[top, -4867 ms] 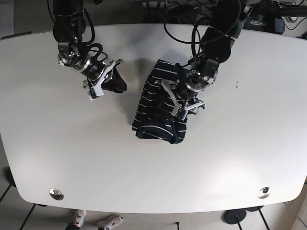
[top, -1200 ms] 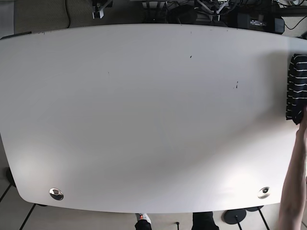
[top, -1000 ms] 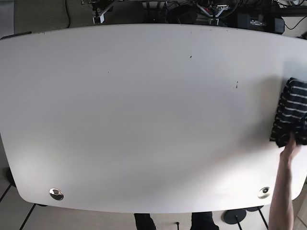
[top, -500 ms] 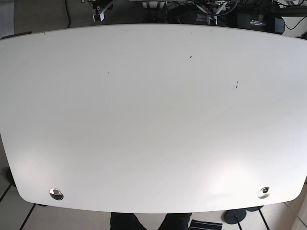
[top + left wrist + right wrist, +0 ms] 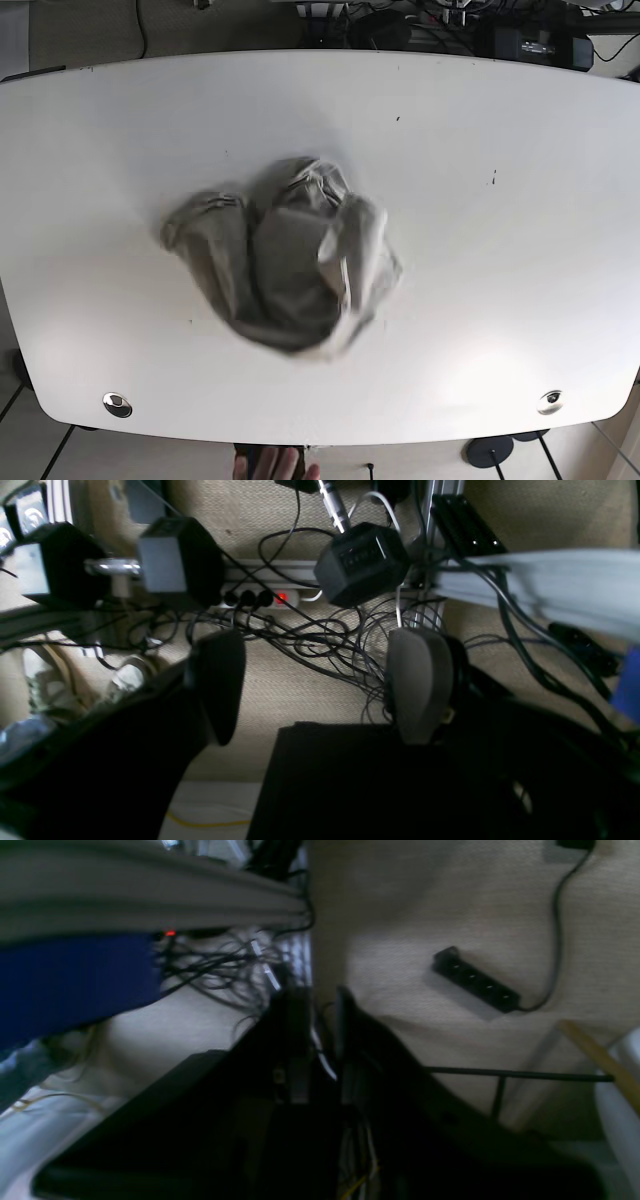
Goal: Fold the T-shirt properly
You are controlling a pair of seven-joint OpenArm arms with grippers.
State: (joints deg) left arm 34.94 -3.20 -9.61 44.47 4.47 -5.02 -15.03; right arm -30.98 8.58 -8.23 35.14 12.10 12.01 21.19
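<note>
in the base view a crumpled grey t-shirt is lying in a loose, blurred heap on the wide white table, a little left of the middle, with folds bunching up toward the far side and a lobe of cloth spreading out to the left. neither arm is appearing anywhere over the table in this view. a bare human hand is showing at the near edge, just below the tabletop, its fingers pointing up.

the wrist cameras are showing what the base view is not. the left gripper is hanging over beige carpet with its two dark rounded fingers standing wide apart and nothing between them; beneath it a tangle of black cables is running to a white power strip with a red light.

the right gripper is pointing down at the same carpet, its dark fingers sitting close together with only a narrow slit between them and nothing held. a black power strip is lying on the floor to one side.
</note>
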